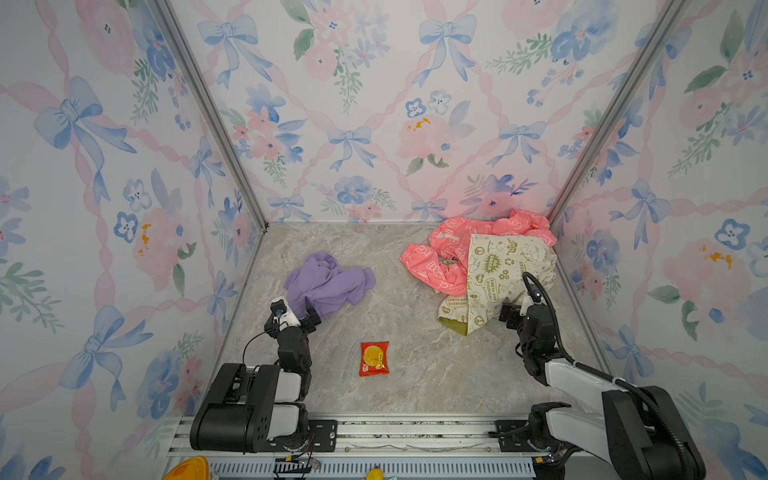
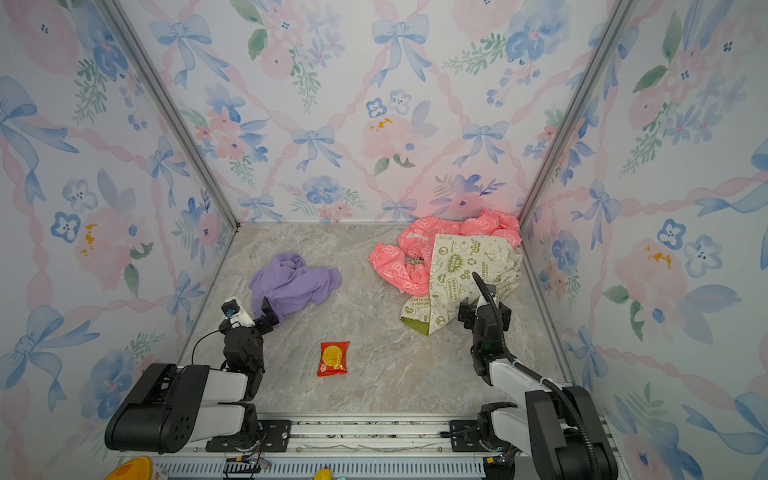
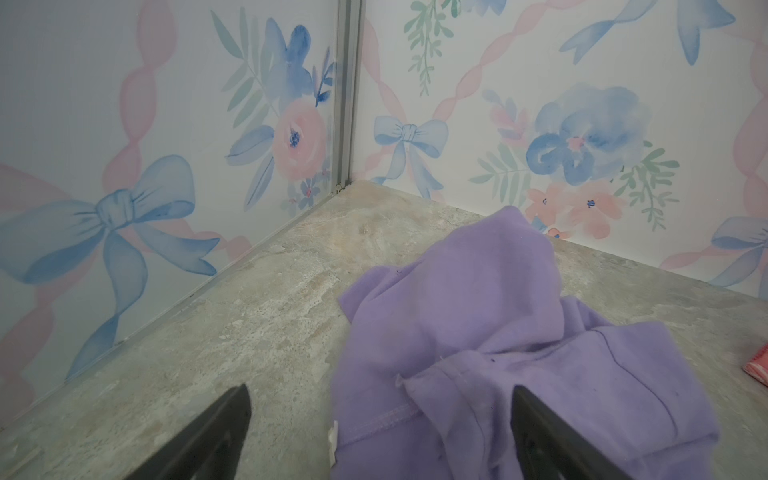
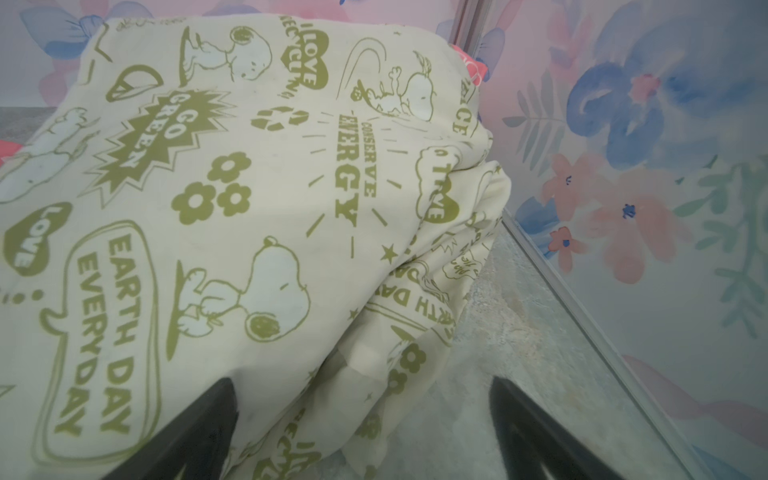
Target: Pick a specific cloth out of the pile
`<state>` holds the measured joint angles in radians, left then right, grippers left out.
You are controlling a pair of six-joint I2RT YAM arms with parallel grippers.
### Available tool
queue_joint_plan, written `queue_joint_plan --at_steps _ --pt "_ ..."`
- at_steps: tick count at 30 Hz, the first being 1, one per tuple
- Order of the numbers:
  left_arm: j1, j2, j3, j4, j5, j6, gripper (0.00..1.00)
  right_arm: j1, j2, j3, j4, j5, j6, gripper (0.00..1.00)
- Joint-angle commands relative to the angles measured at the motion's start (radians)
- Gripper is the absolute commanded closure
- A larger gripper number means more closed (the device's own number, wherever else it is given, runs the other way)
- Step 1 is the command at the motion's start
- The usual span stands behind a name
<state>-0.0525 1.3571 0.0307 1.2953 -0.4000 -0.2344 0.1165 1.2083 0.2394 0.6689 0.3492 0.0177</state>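
Observation:
The cloth (image 1: 328,282) (image 2: 295,282), plain lavender, lies crumpled on the marble floor left of centre, apart from the pile. My left gripper (image 1: 297,311) (image 2: 253,312) stands open at its near edge. In the left wrist view the cloth (image 3: 478,311) has its hem lying loose between the wide jaws of the left gripper (image 3: 380,395). The pile sits in the back right corner: a coral-pink garment (image 1: 449,253) under a cream one (image 1: 503,266) with olive print. My right gripper (image 1: 517,307) (image 4: 361,386) is open at the cream garment's (image 4: 232,199) near edge.
A red snack packet (image 1: 374,358) lies on the floor between the two arms, towards the front. Floral walls close in the left, back and right sides. A metal rail (image 1: 415,436) runs along the front edge.

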Motion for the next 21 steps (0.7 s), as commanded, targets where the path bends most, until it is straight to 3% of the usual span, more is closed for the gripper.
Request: queue_joint_plan --at_steps 1,4,7,8,10,18,21 --pt "-0.005 0.059 0.043 0.124 0.025 0.042 0.02 -0.006 0.092 0.027 0.218 -0.05 -0.053 0.03" --pt "-0.018 0.088 0.059 0.129 0.07 0.075 0.02 -0.02 0.204 0.054 0.283 -0.11 -0.035 0.03" --pt "-0.026 0.138 0.078 0.137 0.105 0.096 0.02 -0.018 0.367 0.049 0.474 -0.151 -0.053 0.03" --pt "-0.027 0.165 0.085 0.149 0.123 0.104 0.02 -0.012 0.36 0.049 0.481 -0.147 -0.058 0.03" --pt "-0.041 0.202 0.1 0.18 0.14 0.141 0.02 -0.011 0.319 0.09 0.322 -0.133 -0.05 0.03" --pt "-0.099 0.203 0.141 0.101 -0.01 0.16 0.02 -0.012 0.343 0.128 0.29 -0.12 -0.045 0.03" --pt "-0.1 0.202 0.141 0.101 -0.013 0.158 0.02 -0.016 0.343 0.135 0.278 -0.097 -0.031 0.03"
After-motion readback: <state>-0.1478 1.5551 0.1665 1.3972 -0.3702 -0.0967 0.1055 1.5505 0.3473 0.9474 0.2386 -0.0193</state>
